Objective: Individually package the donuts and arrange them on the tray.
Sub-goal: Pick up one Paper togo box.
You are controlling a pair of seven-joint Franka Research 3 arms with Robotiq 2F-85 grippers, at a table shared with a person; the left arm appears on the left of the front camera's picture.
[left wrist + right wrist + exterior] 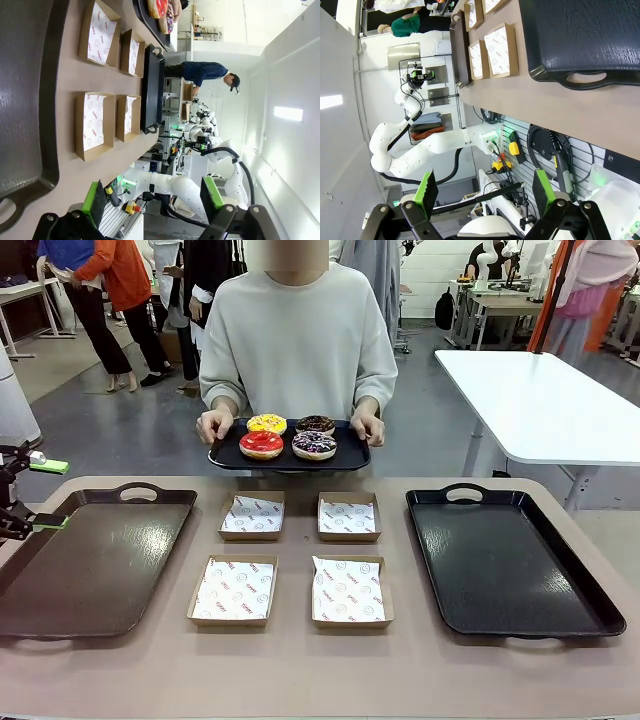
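Robotics lab, white worktable (540, 400), bare grey floor (110, 440)

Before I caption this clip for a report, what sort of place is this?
Probably a robotics lab, not a bakery: a white robot arm mounted beside the table, and a white worktable on an open floor behind the person.

Four iced ring donuts (261, 444): one yellow, one glossy red, one chocolate brown, one dark purple. Four shallow, paper-lined brown cardboard boxes (233, 591). Three dark handled plastic trays (510, 560): two large on the bench (300, 670), one smaller carried.
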